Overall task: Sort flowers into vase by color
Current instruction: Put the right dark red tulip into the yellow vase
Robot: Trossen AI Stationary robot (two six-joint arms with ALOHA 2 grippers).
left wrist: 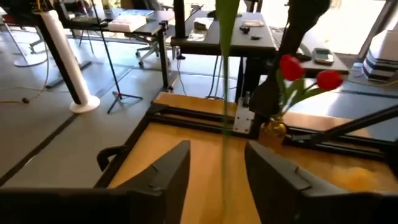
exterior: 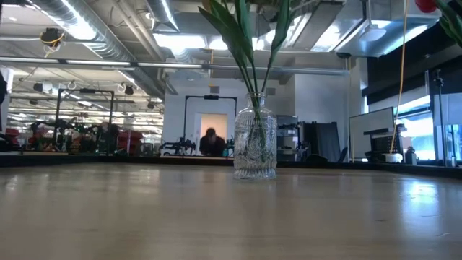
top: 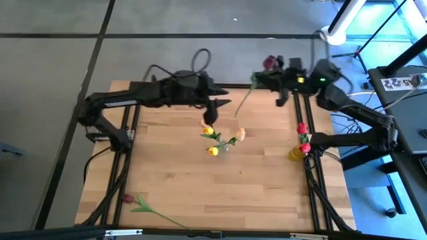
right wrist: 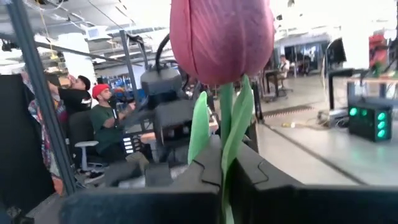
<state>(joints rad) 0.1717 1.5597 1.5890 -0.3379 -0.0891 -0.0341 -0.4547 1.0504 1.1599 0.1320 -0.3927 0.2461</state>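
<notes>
My right gripper (right wrist: 225, 163) is shut on a dark maroon tulip (top: 269, 63) over the table's far edge. The tulip's long green stem (top: 243, 100) slants down toward my left gripper (top: 219, 108). That gripper is open, with a finger on either side of the stem (left wrist: 225, 124); I see no touch. A clear glass vase (top: 224, 148) at mid-table holds yellow and peach tulips (top: 212, 151), and the low view shows the vase (exterior: 255, 144) with their stems. A yellow vase (top: 296, 153) at the right edge holds red tulips (left wrist: 292, 65). Another maroon tulip (top: 128, 198) lies flat near the near-left corner. My right gripper pinches the maroon tulip's stem and leaves (right wrist: 227, 140) between its two fingers, just below the head (right wrist: 221, 37). The head stands close above the fingers. The tulip is lifted clear of the table, and its long stem trails away toward my left gripper.
Black frame rails (top: 303, 113) run along the table's sides and far edge. The wooden top (top: 200, 193) lies bare between the clear vase and the near edge. People sit in the room beyond (right wrist: 102, 118). A white stand (left wrist: 74, 74) is off the table.
</notes>
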